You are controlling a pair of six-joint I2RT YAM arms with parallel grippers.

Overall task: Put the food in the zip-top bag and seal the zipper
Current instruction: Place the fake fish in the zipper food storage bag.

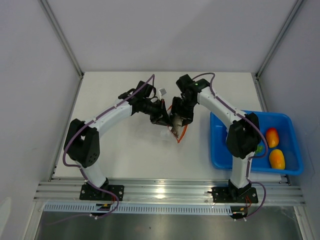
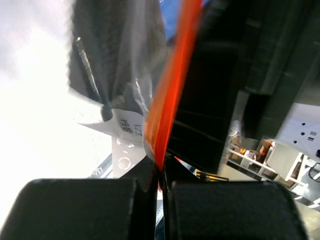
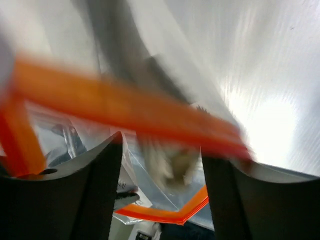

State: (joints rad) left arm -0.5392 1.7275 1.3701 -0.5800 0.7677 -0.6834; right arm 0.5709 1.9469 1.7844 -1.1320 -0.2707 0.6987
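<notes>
Pinching the zipper [image 2: 170, 85] of the zip-top bag [image 1: 174, 131] over the desk [image 1: 125, 155], the left tool [image 2: 161, 172] is clamped tight. The right tool [image 3: 161, 145] stands parted. Two yellow-orange fruits [image 1: 272, 137] lie in the blue tray [image 1: 292, 122].

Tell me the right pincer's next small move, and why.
Probably keep the right pincer by the bag and take hold of its edge. Its fingers stand apart, gripping nothing, and the left pincer clamps the zipper.
</notes>
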